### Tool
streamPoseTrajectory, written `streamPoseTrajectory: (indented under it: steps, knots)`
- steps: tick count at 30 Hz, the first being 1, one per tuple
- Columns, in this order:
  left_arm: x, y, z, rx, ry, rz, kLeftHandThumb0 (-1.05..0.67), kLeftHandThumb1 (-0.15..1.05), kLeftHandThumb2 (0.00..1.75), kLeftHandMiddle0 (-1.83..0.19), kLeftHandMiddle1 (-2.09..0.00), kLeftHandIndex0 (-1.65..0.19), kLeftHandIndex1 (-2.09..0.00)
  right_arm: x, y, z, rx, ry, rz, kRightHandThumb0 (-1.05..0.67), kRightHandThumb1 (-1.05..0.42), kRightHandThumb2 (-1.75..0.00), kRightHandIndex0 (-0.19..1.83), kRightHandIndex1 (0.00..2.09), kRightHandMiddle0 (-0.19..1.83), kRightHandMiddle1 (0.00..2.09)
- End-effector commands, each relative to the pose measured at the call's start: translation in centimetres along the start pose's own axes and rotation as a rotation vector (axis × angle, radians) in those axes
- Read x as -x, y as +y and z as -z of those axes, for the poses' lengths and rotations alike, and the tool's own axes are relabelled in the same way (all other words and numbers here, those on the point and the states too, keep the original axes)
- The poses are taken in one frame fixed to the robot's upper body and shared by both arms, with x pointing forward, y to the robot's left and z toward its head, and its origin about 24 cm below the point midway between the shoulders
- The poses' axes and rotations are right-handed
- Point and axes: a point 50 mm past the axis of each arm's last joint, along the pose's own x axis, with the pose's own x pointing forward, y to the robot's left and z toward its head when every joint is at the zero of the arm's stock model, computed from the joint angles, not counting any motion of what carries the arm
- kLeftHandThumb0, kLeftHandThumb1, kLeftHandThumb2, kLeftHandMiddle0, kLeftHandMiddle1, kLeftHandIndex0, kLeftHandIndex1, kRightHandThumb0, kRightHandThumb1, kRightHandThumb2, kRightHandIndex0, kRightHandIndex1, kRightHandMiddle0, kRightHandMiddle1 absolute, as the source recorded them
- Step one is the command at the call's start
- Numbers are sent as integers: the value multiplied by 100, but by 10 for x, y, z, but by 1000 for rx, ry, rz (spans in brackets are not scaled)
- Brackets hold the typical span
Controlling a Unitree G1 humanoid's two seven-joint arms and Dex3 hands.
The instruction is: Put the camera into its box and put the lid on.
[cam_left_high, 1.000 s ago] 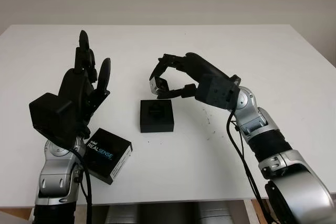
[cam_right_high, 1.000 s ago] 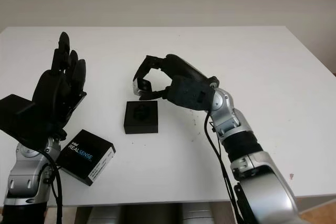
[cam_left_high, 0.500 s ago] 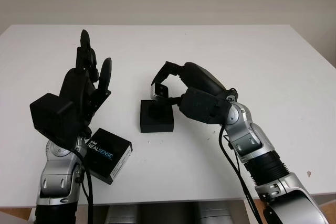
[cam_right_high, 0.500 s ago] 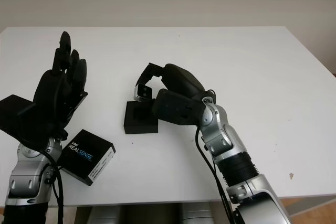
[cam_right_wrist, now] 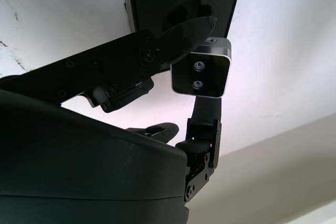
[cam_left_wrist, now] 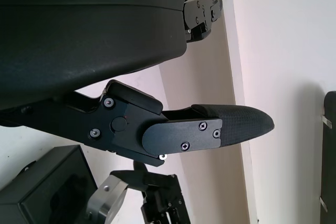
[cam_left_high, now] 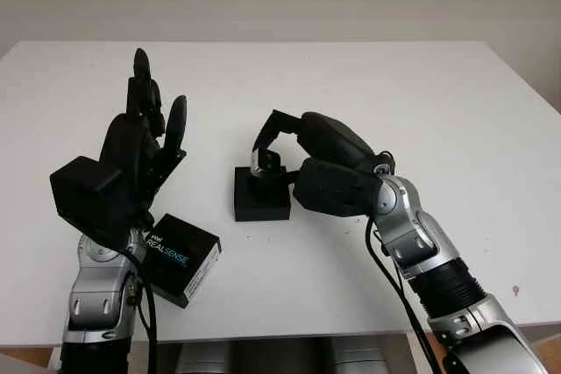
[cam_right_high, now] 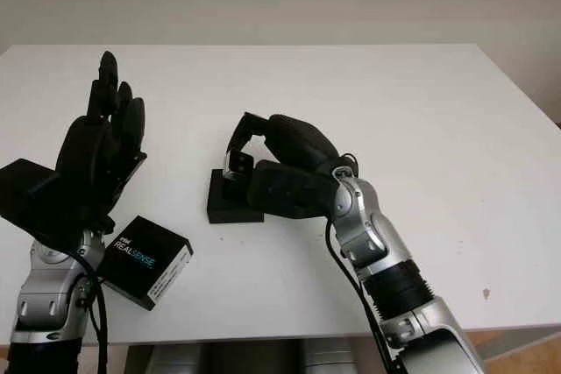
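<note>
R hand (cam_left_high: 279,148) pinches camera (cam_right_wrist: 201,73) just above box (cam_left_high: 261,201); L hand (cam_left_high: 140,142) open at 9 o'clock, above lid (cam_left_high: 182,257) nr table (cam_left_high: 421,94) front edge.

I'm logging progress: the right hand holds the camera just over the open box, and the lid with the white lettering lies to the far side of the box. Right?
Not quite. The lid lies near the table's front edge by the left hand, as the left eye view shows. The right hand does hold the camera over the box.
</note>
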Motion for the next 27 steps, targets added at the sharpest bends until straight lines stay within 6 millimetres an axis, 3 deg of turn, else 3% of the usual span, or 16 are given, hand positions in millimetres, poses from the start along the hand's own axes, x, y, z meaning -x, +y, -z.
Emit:
streamPoseTrajectory:
  steps: [1,27]
  knots:
    - [0,-1,-3,4,-14,-1,-82,105,50,19,0,19,0,-1,-2,-4,16,-14,-4,-46,-103,-5,41,7,38,167]
    - [1,-2,-3,8,-16,4,-85,105,50,19,0,19,0,-5,3,2,167,-6,-24,-44,-102,-5,43,7,37,171]
